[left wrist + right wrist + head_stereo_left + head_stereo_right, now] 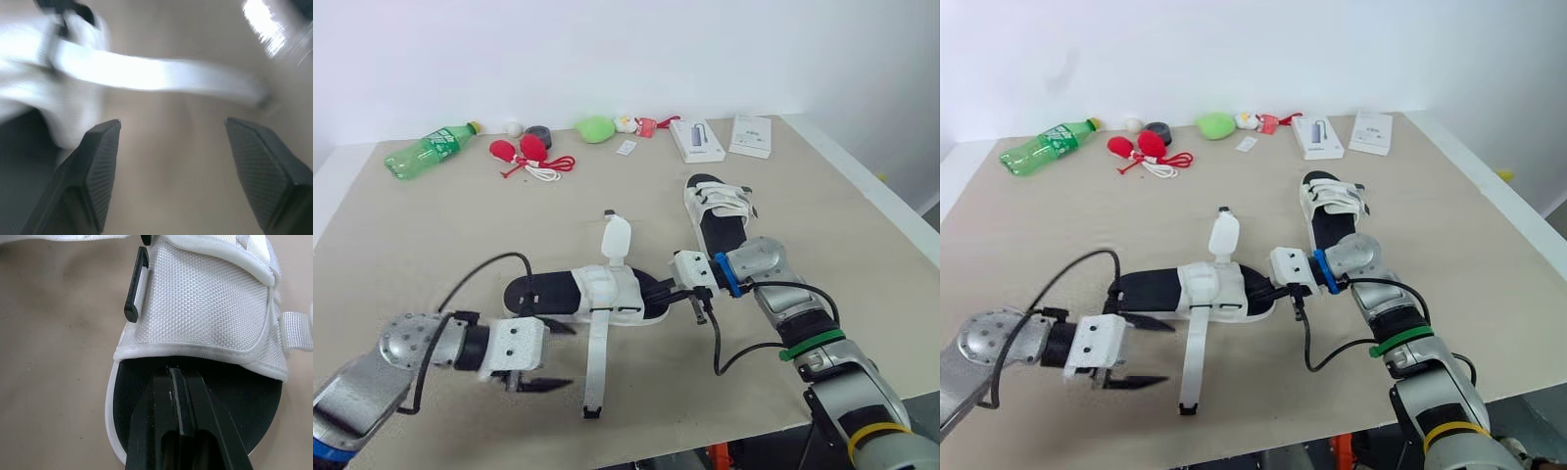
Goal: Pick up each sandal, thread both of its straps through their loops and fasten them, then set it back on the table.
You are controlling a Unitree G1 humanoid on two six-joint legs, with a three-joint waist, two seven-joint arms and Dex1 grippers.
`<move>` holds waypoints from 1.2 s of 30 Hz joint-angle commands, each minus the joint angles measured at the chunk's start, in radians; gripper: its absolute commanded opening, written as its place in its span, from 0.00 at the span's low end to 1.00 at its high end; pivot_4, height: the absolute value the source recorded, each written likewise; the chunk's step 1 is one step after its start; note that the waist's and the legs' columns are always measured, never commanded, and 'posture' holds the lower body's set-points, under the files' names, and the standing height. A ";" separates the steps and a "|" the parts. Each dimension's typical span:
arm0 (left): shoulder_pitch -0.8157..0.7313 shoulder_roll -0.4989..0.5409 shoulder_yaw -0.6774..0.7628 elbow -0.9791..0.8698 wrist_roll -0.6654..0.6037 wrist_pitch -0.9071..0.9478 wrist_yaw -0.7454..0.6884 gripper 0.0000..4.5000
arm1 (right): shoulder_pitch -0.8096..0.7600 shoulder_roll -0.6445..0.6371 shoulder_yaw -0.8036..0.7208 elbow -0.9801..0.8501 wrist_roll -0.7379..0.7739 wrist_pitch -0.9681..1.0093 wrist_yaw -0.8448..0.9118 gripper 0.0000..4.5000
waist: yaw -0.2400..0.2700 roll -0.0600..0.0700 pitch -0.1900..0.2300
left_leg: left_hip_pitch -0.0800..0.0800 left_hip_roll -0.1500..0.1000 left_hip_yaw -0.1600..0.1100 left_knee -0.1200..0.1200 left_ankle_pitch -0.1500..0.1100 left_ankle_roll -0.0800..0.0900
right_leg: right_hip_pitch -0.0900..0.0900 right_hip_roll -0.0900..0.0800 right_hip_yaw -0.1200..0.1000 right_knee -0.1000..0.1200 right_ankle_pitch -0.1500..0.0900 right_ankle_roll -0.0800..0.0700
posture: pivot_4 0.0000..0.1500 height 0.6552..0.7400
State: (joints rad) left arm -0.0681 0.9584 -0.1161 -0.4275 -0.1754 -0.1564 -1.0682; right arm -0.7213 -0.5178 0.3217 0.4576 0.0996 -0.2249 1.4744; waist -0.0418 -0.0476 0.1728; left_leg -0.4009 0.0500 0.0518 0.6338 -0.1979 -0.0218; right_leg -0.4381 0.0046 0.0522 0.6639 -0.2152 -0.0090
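The left tool [558, 355], fingers apart, hovers beside the loose strap [596, 362] of the near sandal [607, 292], which trails toward the near edge of the worktop [431, 255]. The right tool [178, 382], fingers together, presses the insole. Only one strap looks threaded; the far sandal [720, 206] seems fastened. There is plenty of bare room leftward.

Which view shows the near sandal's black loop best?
Right wrist view: the loop sits close on the white sandal. Eye views: whole sandal, loop too small to tell. Left wrist view: a loose strap.

Silver arms [372, 377], black cables [744, 352], black fingers [560, 355] [664, 294]
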 commanded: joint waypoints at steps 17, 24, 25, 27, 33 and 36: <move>-0.175 -0.205 -0.218 0.309 0.317 -0.732 0.135 0.74 | -0.005 -0.015 0.015 0.023 -0.032 0.011 0.023 0.00 | 0.004 0.000 -0.001 | 0.002 0.005 0.016 0.000 -0.003 0.007 | 0.000 0.004 0.004 0.000 0.001 0.004 | 1.00 1.00; -0.190 -0.187 -0.242 0.286 0.268 -0.748 0.139 0.16 | 0.012 -0.027 0.013 0.004 -0.031 0.022 0.016 0.00 | 0.006 0.000 -0.001 | 0.002 0.006 0.016 0.001 -0.003 0.007 | 0.000 0.004 0.004 0.000 0.001 0.004 | 1.00 1.00; -0.188 -0.184 -0.241 0.281 0.256 -0.739 0.138 0.04 | 0.014 -0.028 0.013 0.003 -0.031 0.022 0.015 0.00 | 0.006 0.000 -0.001 | 0.002 0.006 0.016 0.001 -0.003 0.007 | 0.000 0.004 0.004 0.000 0.001 0.004 | 1.00 1.00; -0.174 -0.170 -0.234 0.258 0.193 -0.682 0.127 0.01 | 0.016 -0.029 0.013 0.002 -0.032 0.022 0.013 0.00 | 0.006 0.000 -0.001 | 0.002 0.006 0.016 0.001 -0.003 0.007 | 0.000 0.004 0.004 0.000 0.001 0.004 | 1.00 1.00; -0.120 -0.122 -0.183 0.078 -0.172 -0.202 0.124 0.01 | 0.010 -0.027 0.015 0.017 -0.038 0.014 0.011 0.00 | 0.004 0.000 -0.001 | 0.002 0.007 0.016 0.001 -0.003 0.007 | 0.000 0.005 0.004 0.000 0.001 0.005 | 1.00 1.00; -0.135 -0.108 -0.139 0.023 -0.321 0.024 0.132 0.01 | 0.000 -0.021 0.018 0.030 -0.042 0.009 0.010 0.00 | 0.003 0.001 -0.001 | 0.002 0.007 0.015 0.001 -0.003 0.007 | 0.001 0.006 0.004 0.000 0.001 0.004 | 1.00 1.00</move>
State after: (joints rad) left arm -0.1867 0.8417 -0.3061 -0.3475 -0.3749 -0.2822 -0.9506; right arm -0.7242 -0.5246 0.3230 0.4586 0.0951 -0.2182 1.4791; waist -0.0385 -0.0471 0.1717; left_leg -0.3981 0.0570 0.0667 0.6352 -0.2007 -0.0146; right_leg -0.4372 0.0110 0.0558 0.6641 -0.2137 -0.0046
